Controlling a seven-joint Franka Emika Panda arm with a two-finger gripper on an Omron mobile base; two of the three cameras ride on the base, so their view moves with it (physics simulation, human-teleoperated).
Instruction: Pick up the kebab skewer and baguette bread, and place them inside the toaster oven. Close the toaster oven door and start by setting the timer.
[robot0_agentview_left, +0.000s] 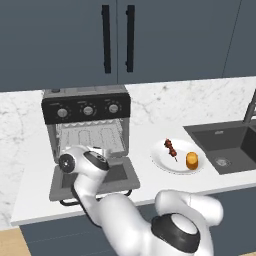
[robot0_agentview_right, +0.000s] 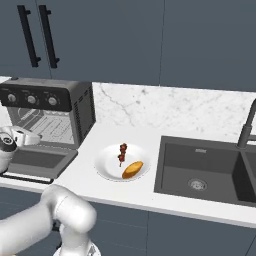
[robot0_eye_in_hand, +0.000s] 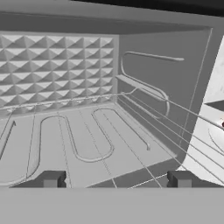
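Observation:
The toaster oven (robot0_agentview_left: 86, 107) stands on the counter at the left. Its door (robot0_agentview_left: 120, 176) hangs down flat toward me. My gripper (robot0_eye_in_hand: 116, 179) hovers over the lowered door and faces the cavity. It is open, with nothing between its fingertips (robot0_eye_in_hand: 51, 178). The hand view looks onto the wire rack (robot0_eye_in_hand: 87, 144) and the studded back wall. To the right of the oven, a white plate (robot0_agentview_left: 160, 162) carries the kebab skewer (robot0_agentview_left: 171, 148) and the baguette bread (robot0_agentview_left: 192, 160). From the right base view, the skewer (robot0_agentview_right: 122, 152) lies behind the baguette (robot0_agentview_right: 132, 170).
A dark sink (robot0_agentview_left: 225, 145) with a faucet (robot0_agentview_right: 246, 127) is set into the counter right of the plate. Blue wall cabinets with black bar handles (robot0_agentview_left: 106, 39) hang above the oven. Bare marble counter lies between the oven and the plate.

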